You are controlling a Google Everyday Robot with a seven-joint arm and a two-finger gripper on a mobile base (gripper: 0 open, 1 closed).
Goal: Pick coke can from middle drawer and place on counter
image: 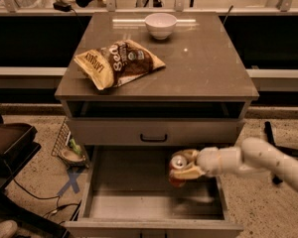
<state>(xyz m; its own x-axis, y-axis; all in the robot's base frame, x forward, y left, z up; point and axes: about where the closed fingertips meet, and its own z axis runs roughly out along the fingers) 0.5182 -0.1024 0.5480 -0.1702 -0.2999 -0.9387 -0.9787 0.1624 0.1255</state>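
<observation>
One step of two seemingly in hand: reaching in from the right over the open middle drawer [134, 192], with the gripper [183, 166] clenched on the coke can [178, 162], one finger above the silver top and one below. No longer resting on the drawer floor but lifted clear of it. Placed toward the right side of the drawer, near its back, just below the closed drawer front [154, 131] with the black handle.

Done so far, by the look of it: drawer open, coke can grasped. Left to do: raising it up and out of the drawer, clearing the drawer front and the thin edge of the counter [208, 68], then setting it down upright on top and letting go.

Plenty of bare surface on the right half of the counter; on the left a chip bag [116, 62], at the back a white bowl [160, 25], both well apart from that free area. Worth minding the counter's overhang on the way up, likely right above the lifting path
</observation>
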